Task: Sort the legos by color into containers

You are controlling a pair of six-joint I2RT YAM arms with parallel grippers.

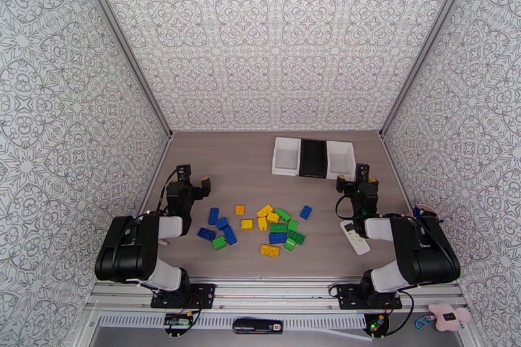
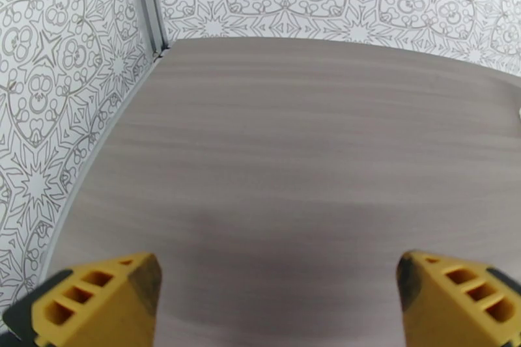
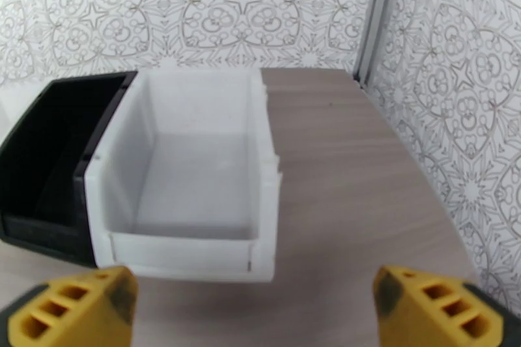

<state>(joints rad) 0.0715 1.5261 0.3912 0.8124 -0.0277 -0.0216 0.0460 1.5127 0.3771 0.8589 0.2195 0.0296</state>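
The legos lie loose on the table's near middle: blue ones [image 1: 221, 228] at the left, yellow ones [image 1: 265, 211] in the centre, green ones [image 1: 288, 231] at the right, and one blue brick [image 1: 305, 211] apart. Three containers stand side by side at the back right: a white bin [image 1: 285, 157], a black bin [image 1: 313, 158] and a white bin [image 1: 340, 159], all empty. My left gripper [image 1: 194, 177] [image 2: 277, 277] is open over bare table, left of the pile. My right gripper [image 1: 357, 174] [image 3: 254, 290] is open just in front of the right white bin [image 3: 182, 254], with the black bin [image 3: 39, 231] beside it.
A white remote control [image 1: 355, 237] lies on the table beside the right arm, right of the pile. Patterned walls enclose the table on the left, back and right. Bare wood stretches between the pile and the bins.
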